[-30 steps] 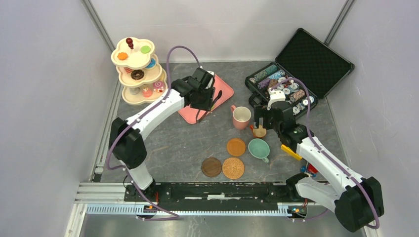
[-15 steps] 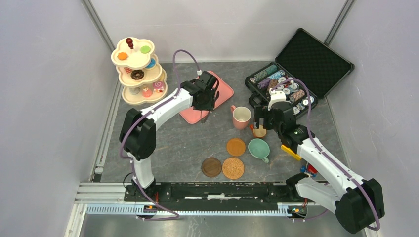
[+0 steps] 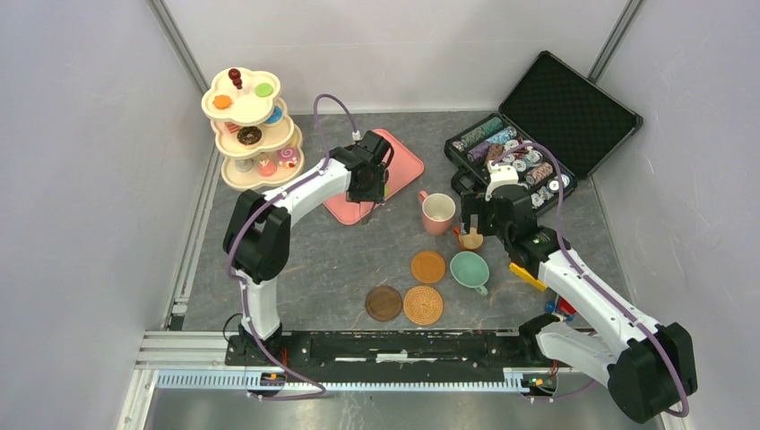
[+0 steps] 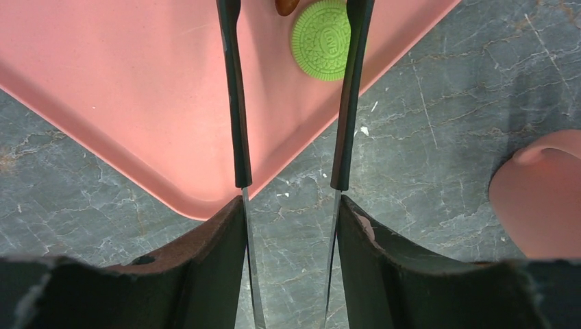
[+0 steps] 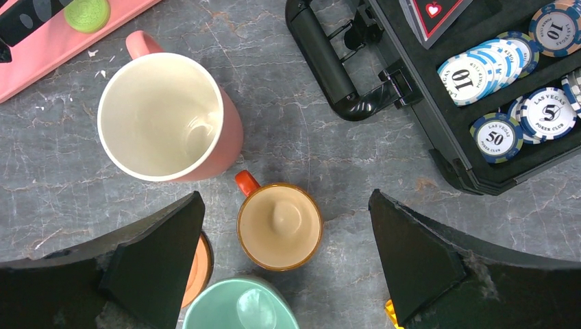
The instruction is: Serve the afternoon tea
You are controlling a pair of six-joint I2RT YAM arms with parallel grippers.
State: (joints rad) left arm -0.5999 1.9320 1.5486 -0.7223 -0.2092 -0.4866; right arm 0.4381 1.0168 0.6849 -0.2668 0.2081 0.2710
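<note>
Here the cream three-tier scalloped stand with a red knob (image 3: pixel 211 105) stands in the far left corner of the grey marbled tabletop (image 3: pixel 305 269), with small colourful toy pastries (image 3: pixel 249 135) on its tiers. Just to its right lies a flat pink plastic tray (image 3: pixel 408 161), and on it a round green sandwich biscuit (image 4: pixel 320 40). The left gripper (image 4: pixel 293 27) hangs over the tray's near corner, holding a pair of tongs, their slim dark prongs (image 4: pixel 234 103) parted a modest way. The biscuit lies between them near the tips, its right edge hidden behind the right-hand prong. Right of the tray stands the tall pink ceramic cup (image 5: pixel 161 116), upright. Close by sits the small brown cup with an orange handle (image 5: pixel 279 226), and nearer the arm bases the teal cup (image 3: pixel 469 270). The right gripper (image 5: pixel 286 199) hovers above the small brown cup with its jaws spread wide to either side of it, gripping nothing. Left of the teal cup lies a round orange-brown coaster (image 3: pixel 427 266). A dark brown coaster (image 3: pixel 384 303) and a tan woven coaster (image 3: pixel 422 305) lie side by side closer to the arm bases. Far right, an open black case (image 3: pixel 565 103) holds striped poker chips (image 5: pixel 479 68), and a yellow block (image 3: pixel 527 276) lies beside the right arm
</note>
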